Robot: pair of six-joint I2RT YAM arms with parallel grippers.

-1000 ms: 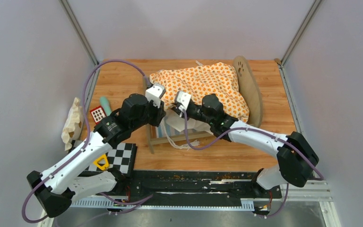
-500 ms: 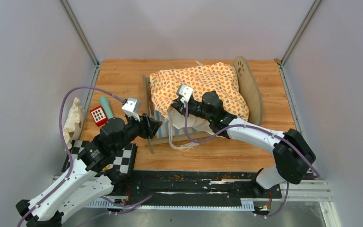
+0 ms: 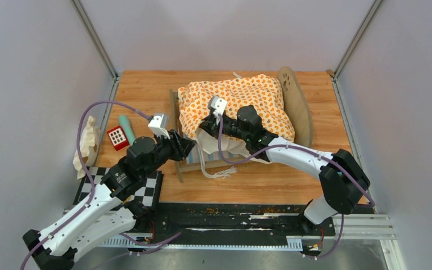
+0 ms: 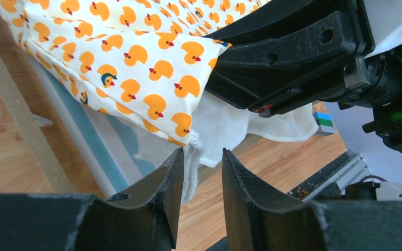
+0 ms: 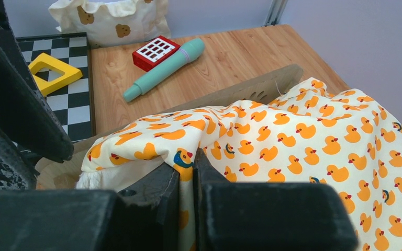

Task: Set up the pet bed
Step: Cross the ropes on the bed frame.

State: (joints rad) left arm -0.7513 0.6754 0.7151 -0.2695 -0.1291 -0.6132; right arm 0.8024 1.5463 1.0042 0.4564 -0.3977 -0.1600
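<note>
The pet bed (image 3: 298, 107) stands mid-table, a light-wood frame with a rounded end board at the right and a strip of blue-white striped base (image 4: 97, 138) showing at the left. An orange duck-print cushion (image 3: 247, 98) lies bunched over it, its white ties (image 3: 211, 169) hanging off the near side. My right gripper (image 3: 205, 125) is shut on the cushion's left edge (image 5: 188, 162). My left gripper (image 4: 202, 157) is open just below that corner. One white tie (image 4: 192, 151) brushes its left finger.
Left of the bed lie a teal stick (image 3: 126, 125) and a red grid block (image 3: 116, 136). A small white pillow with brown prints (image 3: 87, 143) sits at the table's left edge. A checkered board (image 3: 146, 188) lies near the left arm's base.
My left gripper has stayed beside the cushion's corner, its jaws now a little wider apart. The right gripper has carried the cushion's edge slightly left.
</note>
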